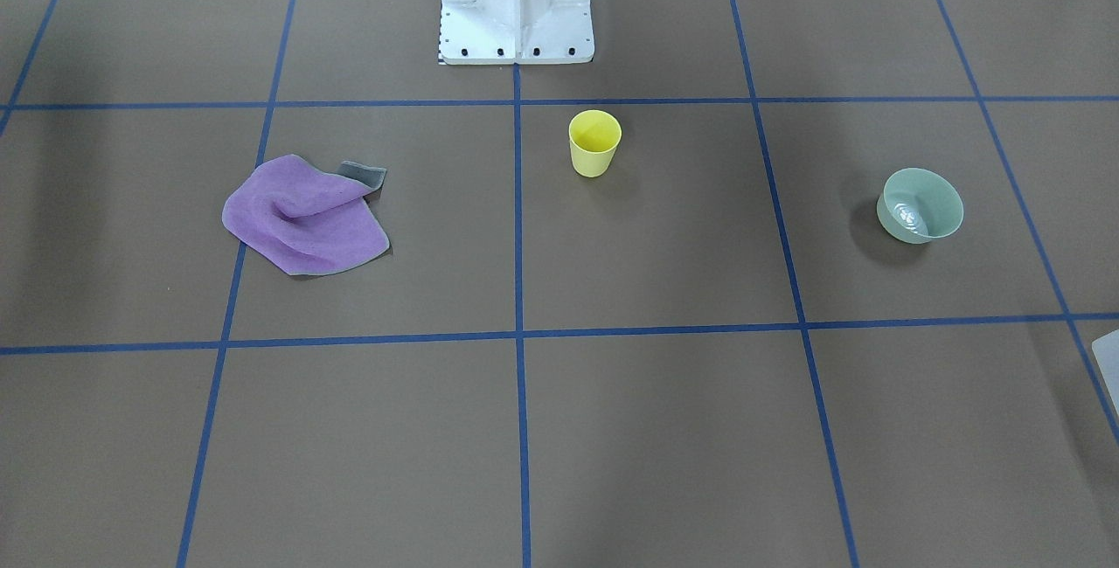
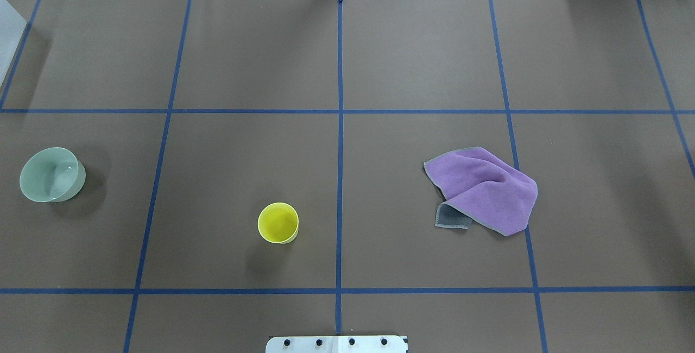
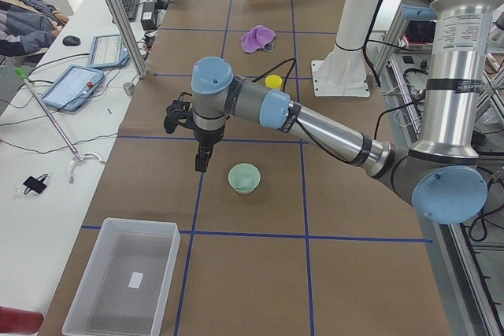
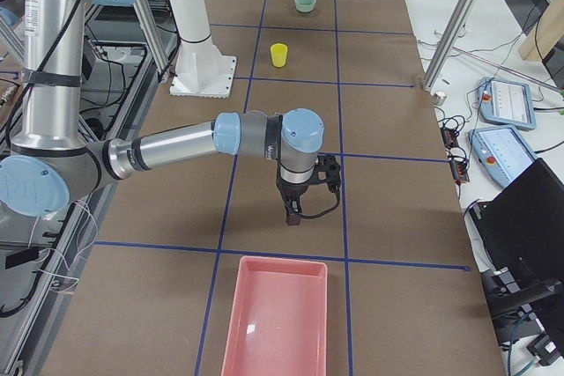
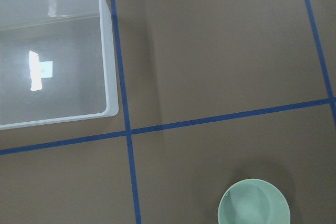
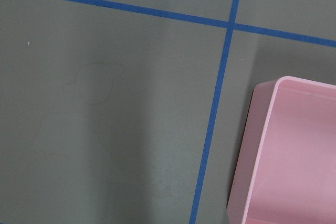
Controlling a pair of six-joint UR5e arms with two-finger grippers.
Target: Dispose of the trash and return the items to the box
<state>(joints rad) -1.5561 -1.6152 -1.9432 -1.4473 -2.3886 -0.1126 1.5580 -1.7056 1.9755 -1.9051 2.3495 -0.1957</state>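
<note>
A crumpled purple cloth (image 2: 483,187) lies right of centre; it also shows in the front view (image 1: 302,217). A yellow cup (image 2: 278,222) stands upright near the robot base. A pale green bowl (image 2: 52,174) sits at the far left and shows in the left wrist view (image 5: 254,203). My left gripper (image 3: 201,164) hangs above the table just beyond the bowl (image 3: 244,178). My right gripper (image 4: 293,216) hangs over bare table near a pink tray (image 4: 231,314). Both show only in side views, so I cannot tell whether they are open or shut.
A clear plastic box (image 3: 83,273) stands at the table's left end and shows in the left wrist view (image 5: 107,51). The pink tray shows in the right wrist view (image 6: 247,145). Blue tape lines grid the brown table. Tablets lie on a side bench.
</note>
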